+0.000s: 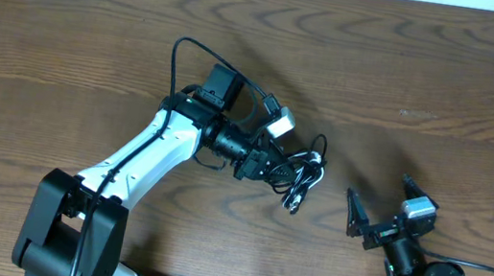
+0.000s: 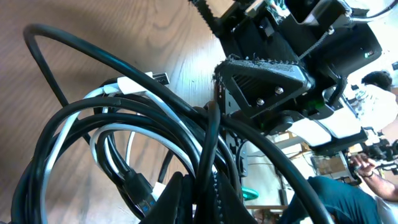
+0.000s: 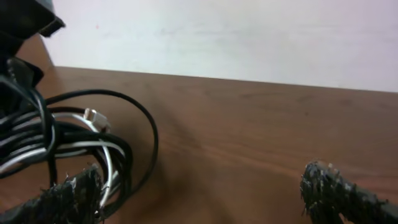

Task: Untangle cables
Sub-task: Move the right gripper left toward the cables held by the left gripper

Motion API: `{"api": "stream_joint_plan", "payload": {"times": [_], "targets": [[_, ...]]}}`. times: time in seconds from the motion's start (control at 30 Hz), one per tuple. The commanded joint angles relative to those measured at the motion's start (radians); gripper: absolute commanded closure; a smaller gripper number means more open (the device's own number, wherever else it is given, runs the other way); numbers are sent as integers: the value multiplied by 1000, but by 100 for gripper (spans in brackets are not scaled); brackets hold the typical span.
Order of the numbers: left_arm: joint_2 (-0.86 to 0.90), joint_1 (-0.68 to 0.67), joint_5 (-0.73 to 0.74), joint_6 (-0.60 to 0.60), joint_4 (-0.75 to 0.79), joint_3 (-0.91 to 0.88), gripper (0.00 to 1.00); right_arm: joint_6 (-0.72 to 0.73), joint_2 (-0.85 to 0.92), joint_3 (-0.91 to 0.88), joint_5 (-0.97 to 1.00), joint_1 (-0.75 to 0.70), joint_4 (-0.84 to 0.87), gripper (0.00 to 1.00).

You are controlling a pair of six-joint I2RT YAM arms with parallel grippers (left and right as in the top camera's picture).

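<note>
left gripper [image 1: 283, 174] pinched shut on the cables [image 1: 308, 174], black and white bundle mid-bench [image 1: 68, 35]; right gripper [image 1: 381, 203] spread wide, near the bundle, apart

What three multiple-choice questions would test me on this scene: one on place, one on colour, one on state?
1. Where is the cable bundle? A. at the left gripper's tips B. at the far edge C. on the floor
2. Its colours? A. red, blue B. black, white C. all white
3. The right gripper is: A. shut on a cable B. open, empty C. shut, empty

A: the left fingers pinch a black cable.
B: a white cable loops among black ones.
B: its fingers stand wide apart, nothing between them.
</note>
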Motion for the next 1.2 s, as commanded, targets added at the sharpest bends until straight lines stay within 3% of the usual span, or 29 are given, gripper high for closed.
{"api": "stream_joint_plan", "payload": {"times": [0.0, 0.13, 0.37, 0.47, 0.6, 0.73, 0.8, 0.9, 0.93, 1.0, 1.07, 1.1, 1.17], "targets": [[8, 2, -79, 64, -43, -5, 93, 66, 17, 121, -39, 2, -64, 1], [8, 2, -128, 66, -56, -5, 93, 100, 117, 288, -40, 2, -154, 1], [8, 2, -95, 153, -70, -5, 93, 125, 457, 605, -165, 2, -356, 1], [8, 2, -95, 261, -103, -5, 93, 125, 588, 715, -274, 2, -440, 1], [8, 2, -95, 436, -168, -5, 93, 125, 711, 772, -496, 2, -441, 1], [8, 2, -93, 450, -176, -5, 93, 124, 775, 773, -577, 2, -452, 1], [8, 2, -85, 450, -176, -5, 93, 126, 805, 773, -563, 2, -455, 11], [8, 2, -84, 449, -176, -5, 92, 201, 848, 773, -559, 2, -434, 17], [8, 2, -84, 449, -176, -5, 93, 235, 860, 773, -550, 2, -428, 26], [8, 2, -84, 449, -176, -5, 93, 319, 887, 773, -499, 2, -433, 59], [8, 2, -84, 449, -176, -5, 93, 385, 916, 772, -449, 2, -456, 79], [8, 2, -84, 449, -176, -5, 92, 425, 939, 772, -436, 2, -473, 77], [8, 2, -84, 449, -176, -5, 93, 480, 977, 771, -438, 2, -493, 55]]}}
